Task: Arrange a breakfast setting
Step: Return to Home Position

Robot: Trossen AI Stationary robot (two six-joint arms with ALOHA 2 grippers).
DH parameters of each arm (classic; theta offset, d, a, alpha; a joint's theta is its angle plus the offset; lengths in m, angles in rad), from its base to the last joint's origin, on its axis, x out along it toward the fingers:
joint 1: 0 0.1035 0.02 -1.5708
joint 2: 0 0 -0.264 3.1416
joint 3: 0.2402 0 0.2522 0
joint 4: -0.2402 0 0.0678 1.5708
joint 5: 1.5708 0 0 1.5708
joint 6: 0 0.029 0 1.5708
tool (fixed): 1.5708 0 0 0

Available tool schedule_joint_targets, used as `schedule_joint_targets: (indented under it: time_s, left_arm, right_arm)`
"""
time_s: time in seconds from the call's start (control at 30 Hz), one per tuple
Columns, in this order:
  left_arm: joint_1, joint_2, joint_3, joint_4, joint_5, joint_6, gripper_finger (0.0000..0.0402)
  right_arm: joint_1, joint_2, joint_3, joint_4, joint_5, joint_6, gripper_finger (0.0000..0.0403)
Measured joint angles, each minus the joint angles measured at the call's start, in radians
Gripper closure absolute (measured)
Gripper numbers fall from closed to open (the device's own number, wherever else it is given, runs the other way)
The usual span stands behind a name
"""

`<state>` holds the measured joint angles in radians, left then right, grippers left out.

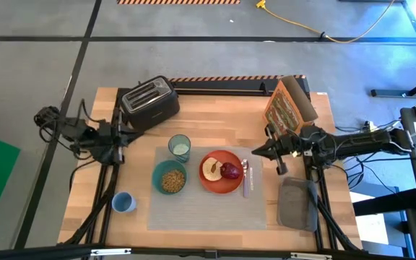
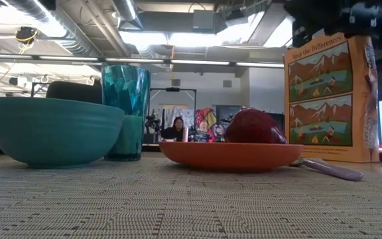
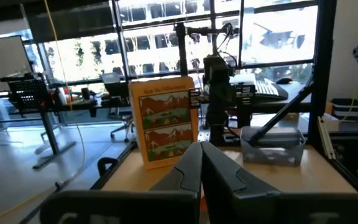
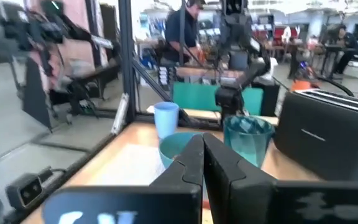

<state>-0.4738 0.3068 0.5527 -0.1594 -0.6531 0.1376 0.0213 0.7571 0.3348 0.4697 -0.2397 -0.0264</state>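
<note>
A grey placemat lies on the wooden table. On it stand a teal bowl holding cereal, a translucent green glass behind it, and an orange-red plate with a toast slice and a red apple. A slim pale utensil lies just right of the plate. My right gripper is shut and empty, raised beside the plate's right far side. My left gripper is shut and empty at the table's left edge. In the low view the toast is hidden.
A black toaster stands at the far left and a tall orange cereal box at the far right. A light blue cup stands left of the mat, and a grey see-through plastic bin stands right of it.
</note>
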Motion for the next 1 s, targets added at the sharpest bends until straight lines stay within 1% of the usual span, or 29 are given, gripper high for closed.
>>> schedule_joint_targets:
  time_s: [0.07, 0.2, 0.27, 0.33, 0.43, 0.57, 0.63, 0.73, 0.8, 0.87, 1.0]
  left_arm:
    - [0.004, -0.059, -0.017, -0.032, 0.001, -0.004, 0.04]
    - [0.005, -0.146, -0.08, -0.028, 0.001, -0.005, 0.04]
    - [0.005, -0.174, -0.117, -0.035, -0.011, -0.026, 0.0401]
    - [0.005, -0.194, -0.147, -0.04, -0.018, -0.042, 0.0401]
    - [0.005, -0.225, -0.166, -0.059, -0.027, -0.05, 0.0401]
    - [0.005, -0.277, -0.156, -0.154, -0.041, -0.057, 0.0401]
    - [0.005, -0.307, -0.144, -0.208, -0.047, -0.073, 0.0401]
    - [0.005, -0.304, -0.144, -0.281, -0.067, -0.106, 0.0401]
    - [0.005, -0.304, -0.142, -0.265, -0.039, -0.103, 0.0401]
    - [0.005, -0.304, -0.147, -0.259, -0.034, -0.102, 0.0401]
    - [0.005, -0.304, -0.174, -0.25, -0.036, -0.094, 0.0401]
  right_arm:
    - [-0.015, 0.001, -0.042, 0.083, -0.038, 0.023, 0.0403]
    - [-0.014, -0.003, -0.125, 0.257, -0.043, 0.089, 0.0403]
    - [-0.005, -0.032, -0.152, 0.29, -0.042, 0.122, 0.0403]
    - [0.021, -0.078, -0.162, 0.283, -0.042, 0.124, 0.0403]
    - [0.056, -0.166, -0.168, 0.143, -0.03, 0.124, 0.0403]
    - [0.072, -0.306, -0.169, -0.043, 0.023, 0.117, 0.0403]
    - [0.07, -0.379, -0.169, -0.131, 0.021, 0.105, 0.0403]
    - [0.07, -0.479, -0.168, -0.297, 0.005, 0.094, 0.0403]
    - [0.071, -0.538, -0.168, -0.389, -0.02, 0.064, 0.0403]
    - [0.071, -0.589, -0.169, -0.458, -0.025, 0.047, 0.0403]
    - [0.07, -0.68, -0.169, -0.559, 0.021, 0.018, 0.0403]
